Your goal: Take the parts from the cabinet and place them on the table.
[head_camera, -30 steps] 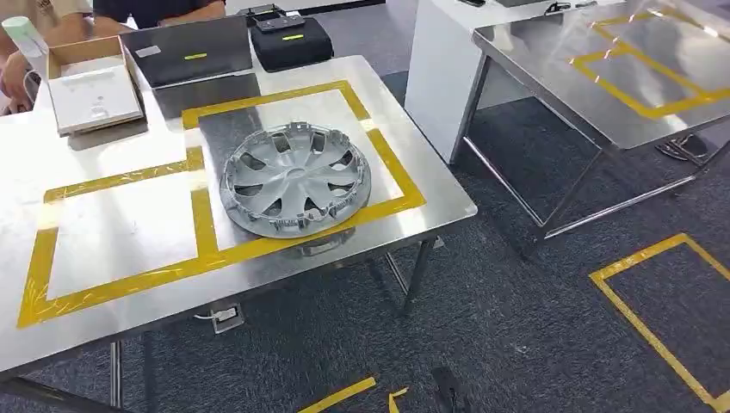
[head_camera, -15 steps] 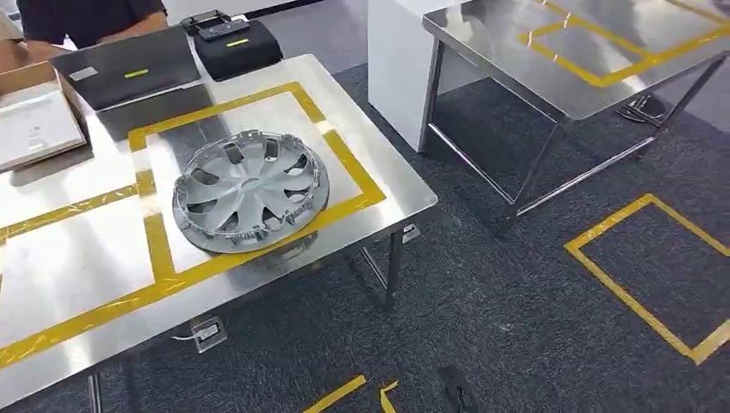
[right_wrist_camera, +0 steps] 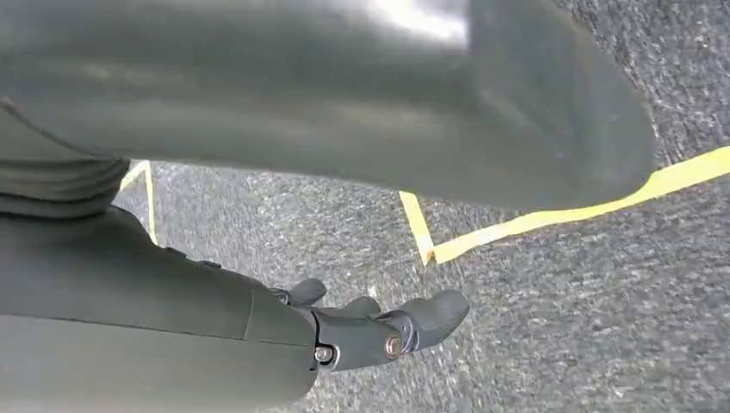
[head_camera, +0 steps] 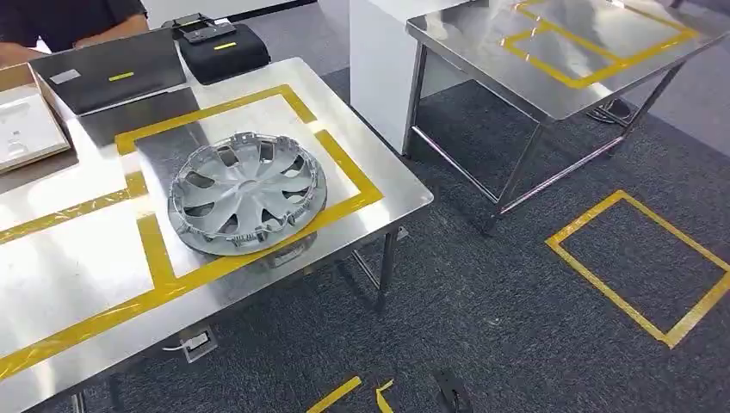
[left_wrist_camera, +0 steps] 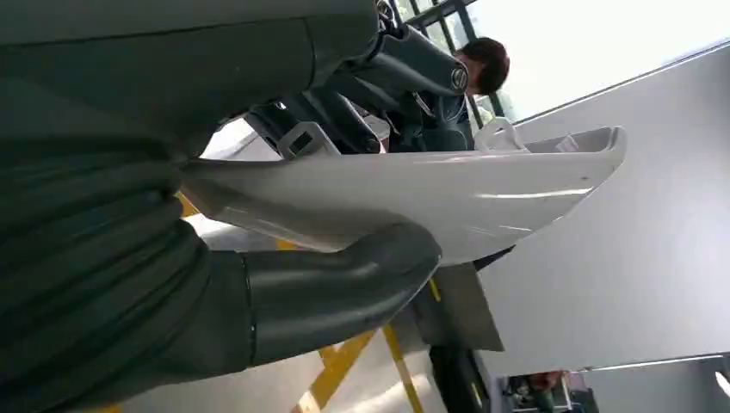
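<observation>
- Across the floor lay dark grey carpet (head_camera: 482, 318), marked with a yellow tape rectangle (head_camera: 641, 258) well apart from both desks, and short tape scraps (head_camera: 353, 394) near the bottom of the head view.
- The near steel desk (head_camera: 379, 163) carried two yellow taped boxes (head_camera: 163, 249) side by side; a power socket (head_camera: 196, 342) hung below its front edge.
- A second steel desk (head_camera: 551, 82) stood farther off, also taped in yellow, with a white cabinet side (head_camera: 379, 60) between the two.
- A silver wheel cover (head_camera: 247, 193) lay flat inside the taped box nearer the desk's corner, its rim overlapping the front tape line.
- Behind it sat an open dark laptop (head_camera: 108, 69), a black case (head_camera: 224, 52) and, at the edge, a white tray (head_camera: 26, 129); a person's arm (head_camera: 77, 26) rested beyond them.
- In the left wrist view, the left hand (left_wrist_camera: 284, 249) held a long white plastic part (left_wrist_camera: 430, 194), thumb under it and dark fingers (left_wrist_camera: 387, 77) over it; a person stood beyond.
- The right hand (right_wrist_camera: 379, 331) hung above the carpet holding nothing, fingers loosely apart.
</observation>
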Robot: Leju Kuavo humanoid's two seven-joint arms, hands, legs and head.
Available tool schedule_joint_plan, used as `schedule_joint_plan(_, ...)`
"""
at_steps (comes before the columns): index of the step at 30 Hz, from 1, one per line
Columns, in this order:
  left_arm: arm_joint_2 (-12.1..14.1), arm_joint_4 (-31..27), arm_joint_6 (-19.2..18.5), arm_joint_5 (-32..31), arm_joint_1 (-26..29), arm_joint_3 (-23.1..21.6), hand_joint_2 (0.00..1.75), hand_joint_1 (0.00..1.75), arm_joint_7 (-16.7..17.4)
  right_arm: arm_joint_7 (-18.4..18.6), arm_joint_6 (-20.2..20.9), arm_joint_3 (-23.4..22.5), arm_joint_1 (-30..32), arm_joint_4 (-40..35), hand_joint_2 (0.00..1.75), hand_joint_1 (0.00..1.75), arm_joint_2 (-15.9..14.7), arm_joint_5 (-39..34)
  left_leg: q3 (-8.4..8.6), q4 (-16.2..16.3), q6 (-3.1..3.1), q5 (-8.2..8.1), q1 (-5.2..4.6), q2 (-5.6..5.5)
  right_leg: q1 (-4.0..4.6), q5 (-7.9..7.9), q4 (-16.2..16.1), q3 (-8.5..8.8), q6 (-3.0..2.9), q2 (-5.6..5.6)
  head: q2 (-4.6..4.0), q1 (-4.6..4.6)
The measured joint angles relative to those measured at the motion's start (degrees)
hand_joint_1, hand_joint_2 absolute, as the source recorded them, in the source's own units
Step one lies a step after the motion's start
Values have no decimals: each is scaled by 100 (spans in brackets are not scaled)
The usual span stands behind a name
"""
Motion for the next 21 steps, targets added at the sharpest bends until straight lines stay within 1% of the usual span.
schedule_joint_plan(1,7,204,46,-151,-137,-20,175,175,-7,-2,11,0,-2,0,0,0,0,11,-1,1,2,0,0,0,0,5,-9,-3,10,-1,0,-2)
schedule_joint_plan(2,18,512,188,-413,-294,-46,175,175,-69,-11,18,0,-4,0,0,0,0,22,-2,2,4,1,-1,1,-1,13,-15,-2,27,-1,0,0)
schedule_joint_plan(3,26,834,346,-651,-503,-99,175,175,-147,-28,26,0,-3,0,0,0,0,24,-4,4,10,4,-4,1,-4,20,-20,-1,59,-1,0,-4)
schedule_joint_plan(5,16,1926,809,-1271,-1138,-316,175,175,-361,-46,29,0,-8,0,0,0,2,37,-13,8,31,11,-9,-5,-13,24,-25,-1,133,-8,0,0)
schedule_joint_plan(7,-7,2893,1523,-2070,-1709,-598,175,175,-288,-22,11,0,-45,0,0,0,6,50,-11,9,33,13,-14,3,-18,31,-25,-12,145,-5,0,-4)
schedule_joint_plan(9,-130,3787,2115,-2842,-2202,-1006,175,175,5,33,-11,0,-52,0,0,0,6,48,-13,9,38,23,-14,1,-17,38,-25,-12,156,-6,0,-4)
schedule_joint_plan(10,-211,4110,2231,-3137,-2396,-1192,175,175,182,26,-13,0,-55,0,0,0,6,35,-13,9,35,24,-14,-1,-17,38,-25,-10,157,-9,0,-2)
schedule_joint_plan(12,-411,4709,2275,-3608,-2704,-1597,175,175,591,0,-15,0,-69,0,0,0,6,-22,-12,8,33,26,-13,-1,-17,41,-24,-10,160,-10,0,-2)
schedule_joint_plan(14,-727,5137,2312,-3806,-2877,-1940,175,175,850,-43,-30,-4,-65,0,0,0,6,-70,-13,8,32,27,-13,-1,-17,42,-22,-10,162,-8,0,-4)
schedule_joint_plan(15,-870,5289,2363,-3859,-2927,-2016,175,175,905,-74,-39,-7,-61,0,0,0,6,-77,-13,8,32,27,-13,1,-17,42,-21,-11,162,-8,0,0)
schedule_joint_plan(17,-1082,5551,2476,-3987,-2988,-2201,175,175,883,-111,-43,-9,-63,0,0,0,4,-64,-13,8,31,27,-13,2,-17,42,-20,-12,162,0,0,-2)
schedule_joint_plan(19,-1290,5710,2652,-4142,-2995,-2357,175,175,773,-116,-41,-9,-50,0,0,0,-4,2,-13,8,31,26,-13,3,-17,42,-20,-13,162,4,0,-2)
schedule_joint_plan(21,-1487,5833,2715,-4318,-2983,-2499,175,175,618,-105,-37,-7,-46,0,0,0,-13,57,-15,7,31,26,-13,2,-18,41,-20,-15,162,0,0,-2)
